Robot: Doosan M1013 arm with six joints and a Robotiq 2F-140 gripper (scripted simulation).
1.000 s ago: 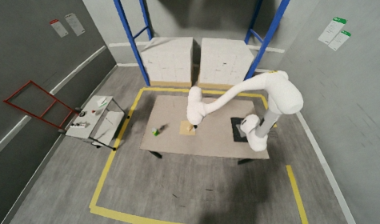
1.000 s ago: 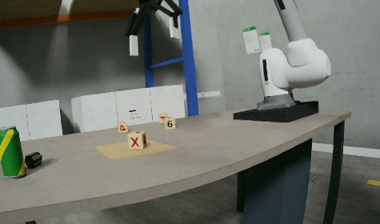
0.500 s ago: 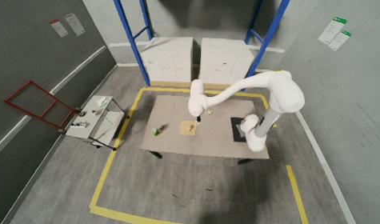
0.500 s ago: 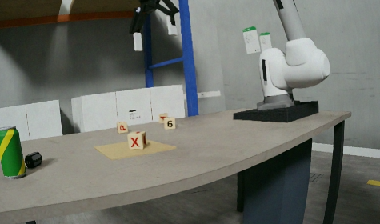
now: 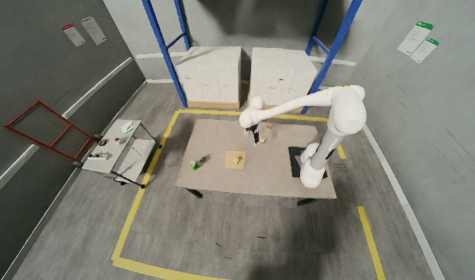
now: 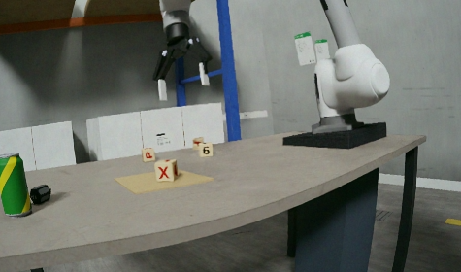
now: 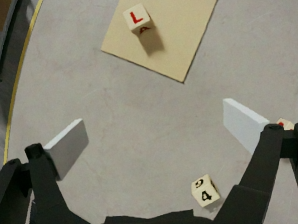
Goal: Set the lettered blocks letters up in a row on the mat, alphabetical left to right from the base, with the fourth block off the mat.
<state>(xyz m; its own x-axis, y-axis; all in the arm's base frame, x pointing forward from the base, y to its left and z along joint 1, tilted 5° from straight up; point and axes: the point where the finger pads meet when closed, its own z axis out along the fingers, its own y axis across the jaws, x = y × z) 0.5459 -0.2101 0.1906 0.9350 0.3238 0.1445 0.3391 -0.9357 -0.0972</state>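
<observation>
High above the table (image 6: 261, 170), my gripper (image 6: 181, 82) hangs wide open, empty. One block (image 6: 166, 170) sits on the mat (image 6: 193, 179); descending off-centre could knock another block (image 7: 205, 191) askew.

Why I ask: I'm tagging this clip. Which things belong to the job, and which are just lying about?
Job:
- mat
- block on the mat, L on top
- block showing 6
- block behind it
- block left of those
- gripper, open and holding nothing

Lying about:
- green-and-yellow can
- small black object
- cart
- white boxes
</observation>
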